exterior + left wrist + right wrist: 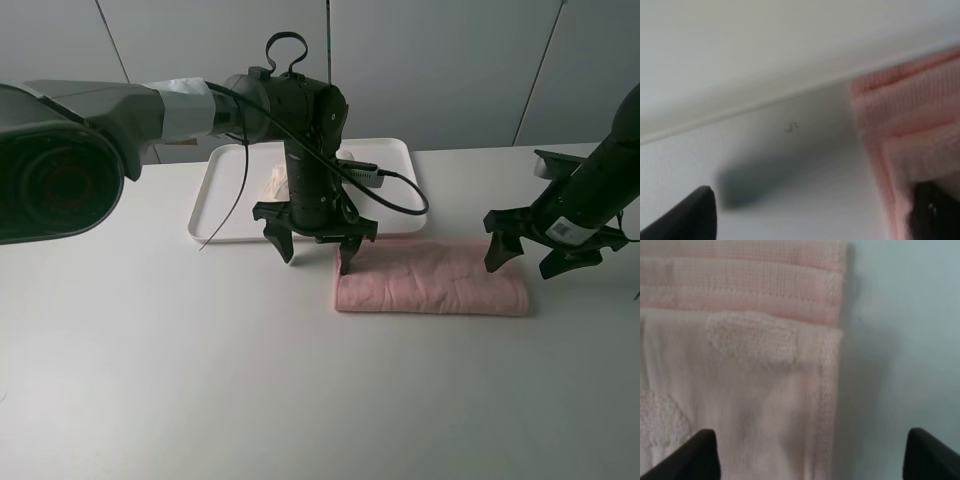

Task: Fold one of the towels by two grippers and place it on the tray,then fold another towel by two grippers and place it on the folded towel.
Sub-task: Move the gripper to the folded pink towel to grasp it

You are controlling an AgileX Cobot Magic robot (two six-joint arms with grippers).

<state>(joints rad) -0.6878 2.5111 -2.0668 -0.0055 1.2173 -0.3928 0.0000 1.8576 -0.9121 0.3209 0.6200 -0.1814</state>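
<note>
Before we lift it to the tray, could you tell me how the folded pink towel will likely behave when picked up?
The pink towel is soft terry in loose layers, so it will probably sag between two grips. Its stacked edges could slip apart. It looks light.

the left claw [314, 243] hangs from its arm with fingers pointing down, spread wide, toward the middle of the counter's far edge. the right claw [539, 250] reaches in from the counter's right edge, tilted, its fingers also parted and holding nothing.
</note>
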